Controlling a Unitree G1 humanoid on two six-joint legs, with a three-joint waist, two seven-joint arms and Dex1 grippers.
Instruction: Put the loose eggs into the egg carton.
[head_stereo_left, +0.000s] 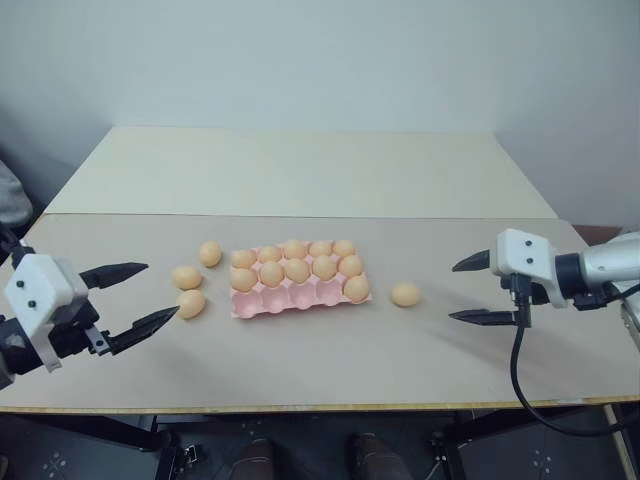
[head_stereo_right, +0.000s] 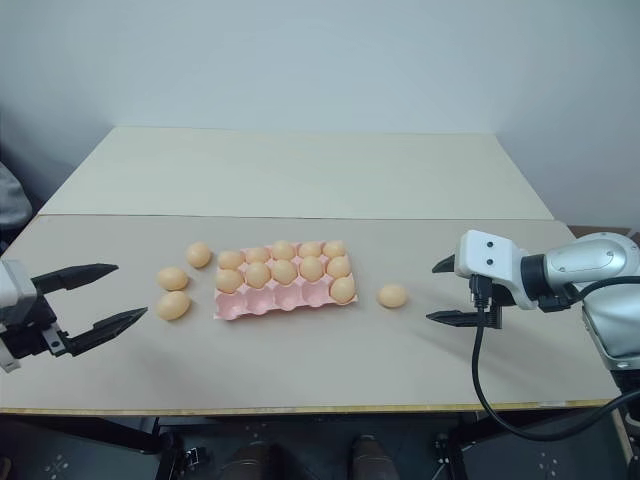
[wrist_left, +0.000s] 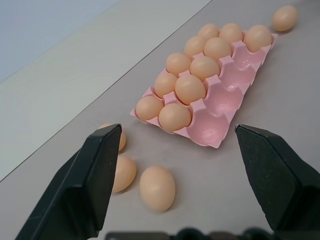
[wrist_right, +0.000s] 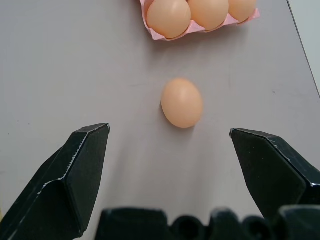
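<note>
Both eye views look down from the near side over the whole table (head_stereo_left: 320, 360). Each wrist view sits low and close, sharing the egg carton (wrist_left: 220, 107).

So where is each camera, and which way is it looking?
Left eye view: on the head, looking forward and down at the table, egg carton and loose eggs; both arms show.
Right eye view: beside it on the head, same scene, both arms again.
Left wrist view: on the left wrist, looking along the open left tool at the carton and four loose eggs.
Right wrist view: on the right wrist, looking along the open right tool at one loose egg.
Shared: both wrist views catch the carton.
</note>
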